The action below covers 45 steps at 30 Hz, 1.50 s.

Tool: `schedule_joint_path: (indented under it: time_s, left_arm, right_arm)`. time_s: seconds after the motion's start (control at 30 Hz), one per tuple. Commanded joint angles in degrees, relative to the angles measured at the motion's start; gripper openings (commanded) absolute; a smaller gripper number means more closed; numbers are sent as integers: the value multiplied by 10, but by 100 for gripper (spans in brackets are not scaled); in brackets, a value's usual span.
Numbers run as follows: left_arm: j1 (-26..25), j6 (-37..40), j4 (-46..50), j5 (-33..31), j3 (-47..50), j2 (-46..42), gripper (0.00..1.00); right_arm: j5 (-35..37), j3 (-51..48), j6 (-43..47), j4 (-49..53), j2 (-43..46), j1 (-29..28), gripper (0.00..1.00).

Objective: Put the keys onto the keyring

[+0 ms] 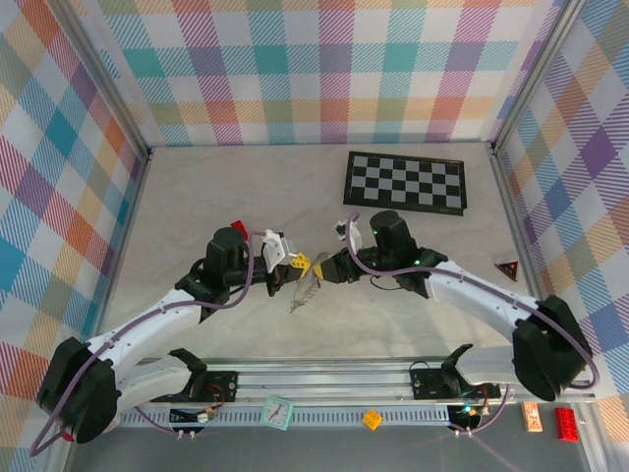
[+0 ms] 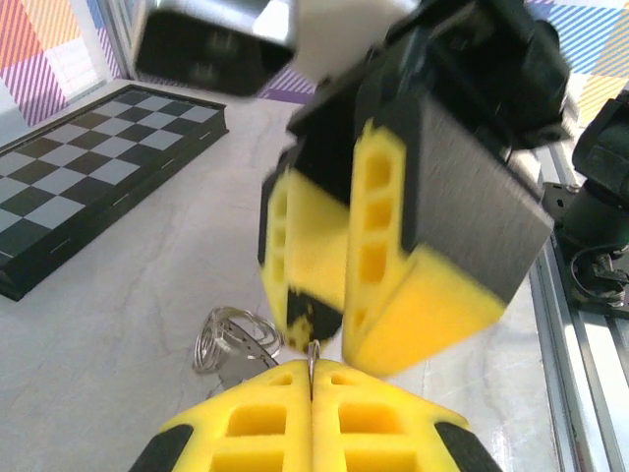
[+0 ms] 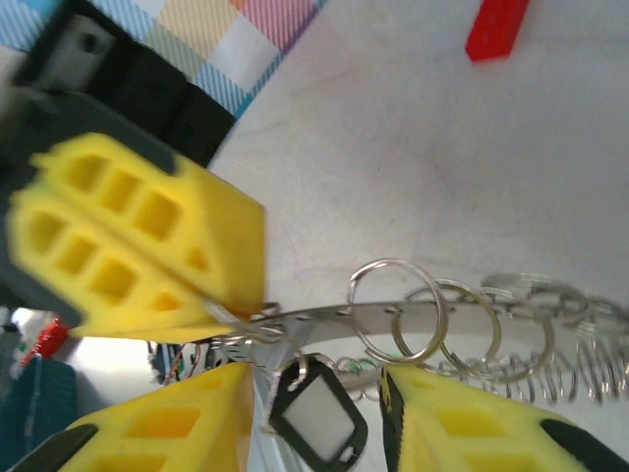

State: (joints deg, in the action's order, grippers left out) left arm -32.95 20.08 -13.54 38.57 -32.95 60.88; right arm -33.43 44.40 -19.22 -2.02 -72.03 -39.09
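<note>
The keyring (image 3: 462, 317) is a silvery metal strip strung with several split rings, hanging between the two grippers (image 1: 307, 287). My left gripper (image 2: 313, 379) is shut on a thin edge of it, and its yellow fingers (image 3: 138, 246) pinch the strip's left end. My right gripper (image 3: 314, 382) is open. A black-framed key (image 3: 316, 415) tag dangles from the keyring between its fingers, apart from both pads. In the top view the left gripper (image 1: 298, 262) and right gripper (image 1: 326, 267) stand tip to tip at mid-table.
A folded chessboard (image 1: 405, 181) lies at the back right. A small red block (image 1: 239, 230) sits just behind the left arm. A red triangular piece (image 1: 508, 268) lies near the right wall. Small items sit along the near rail (image 1: 324, 379).
</note>
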Motion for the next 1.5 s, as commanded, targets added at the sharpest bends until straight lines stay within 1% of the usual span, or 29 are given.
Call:
schedule_joint_path:
  time_s: [0.0,0.07,0.17,0.27,0.33,0.43,0.67,0.93,1.17,1.33,1.43,1.47]
  left_arm:
    - [-5,-11,-37,31,5,-10,0]
    - [-5,-13,-38,37,5,-10,0]
    - [-5,-14,-39,47,5,-9,0]
    - [-5,-18,-43,54,3,-8,0]
    - [-5,-22,-45,57,3,-7,0]
    - [-5,-27,-50,60,3,-5,0]
    - [-5,-38,-59,64,3,-3,0]
    - [-5,-43,-67,70,3,1,0]
    - [-6,-45,-77,68,2,10,0]
    - [-5,-45,-83,71,3,17,0]
    - [-5,-44,-84,69,3,18,0]
    - [-5,-44,-84,68,3,18,0]
  right_arm:
    - [1,-14,127,-1,45,2,40]
    - [-8,-23,201,0,62,1,40]
    - [-10,-25,273,1,71,-1,40]
    - [-20,-7,315,27,59,-1,38]
    - [-26,0,327,34,50,-2,36]
    - [-29,-1,329,22,39,-2,34]
    - [-41,-1,317,-20,14,-5,32]
    - [-54,7,319,-31,-8,-8,24]
    - [-77,20,311,-38,-28,-16,13]
    - [-72,19,314,-18,-16,-17,11]
    - [-49,15,320,0,-3,-17,12]
    - [-37,10,322,3,5,-17,14]
